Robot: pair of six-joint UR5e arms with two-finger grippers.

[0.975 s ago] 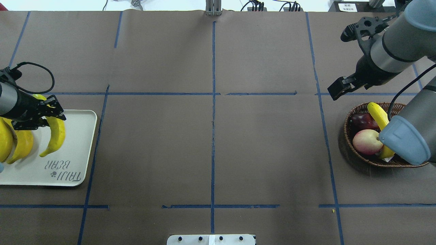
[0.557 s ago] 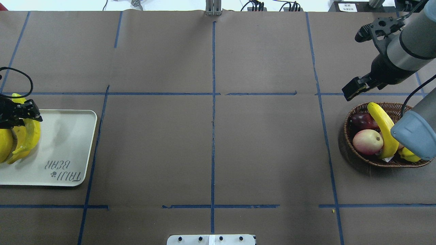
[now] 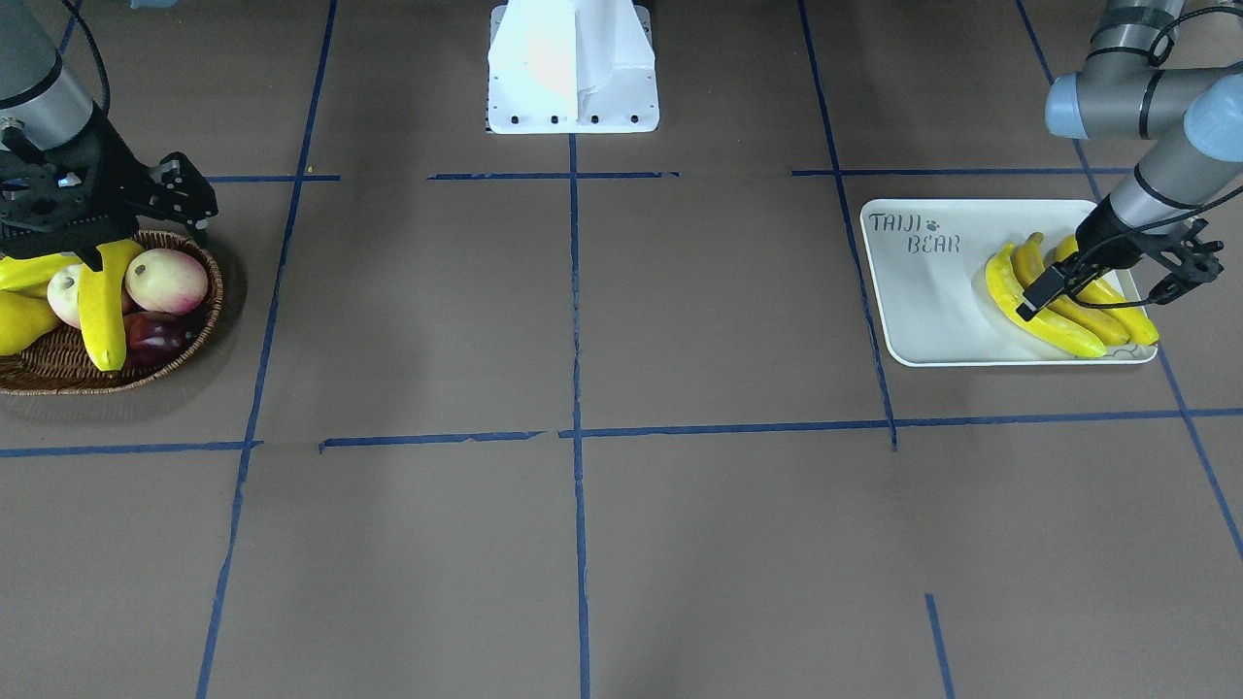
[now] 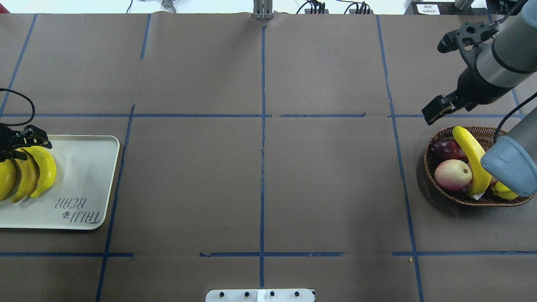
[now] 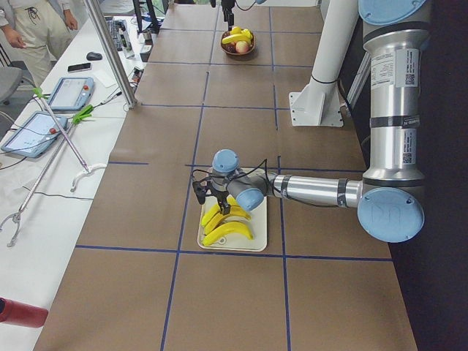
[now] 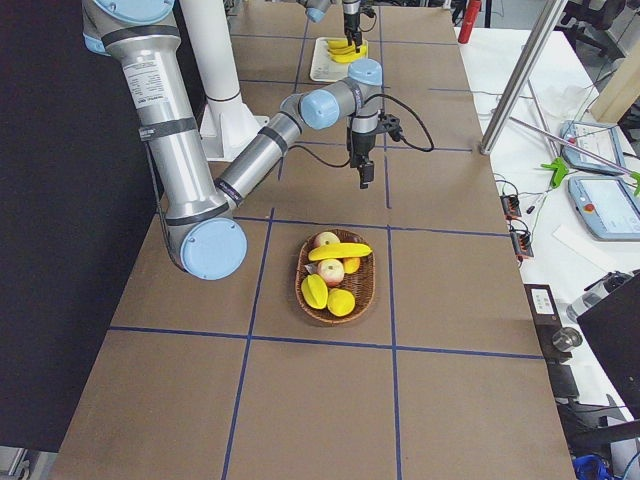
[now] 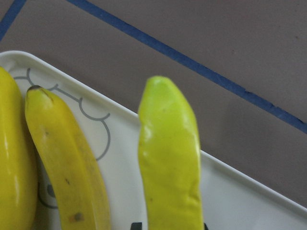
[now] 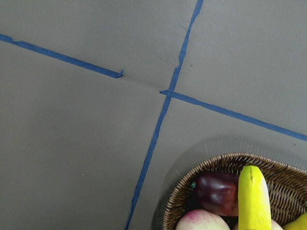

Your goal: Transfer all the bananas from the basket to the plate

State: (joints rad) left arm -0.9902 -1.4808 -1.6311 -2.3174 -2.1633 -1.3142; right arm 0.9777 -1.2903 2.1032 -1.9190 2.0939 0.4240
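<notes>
A brown paper-covered table point(image 4: 260, 176), gridded with blue tape, carries the work. At its left edge the left gripper point(image 3: 1092, 277) reaches low over the smooth cream plate point(image 4: 90, 167), its fingers opening around one of three curved yellow bananas point(image 4: 45, 170) lying side by side. At far right the right gripper point(image 3: 107, 218) hangs spread wide and empty above the woven wicker basket point(image 4: 432, 144), where the last banana point(image 4: 472, 153) leans across round fruit.

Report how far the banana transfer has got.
Three bananas already lie side by side on the plate. The left gripper is down at the newest one; it has just let go. One banana remains in the basket, propped across the other fruit. The right gripper hovers beside the basket's rim, carrying nothing.
</notes>
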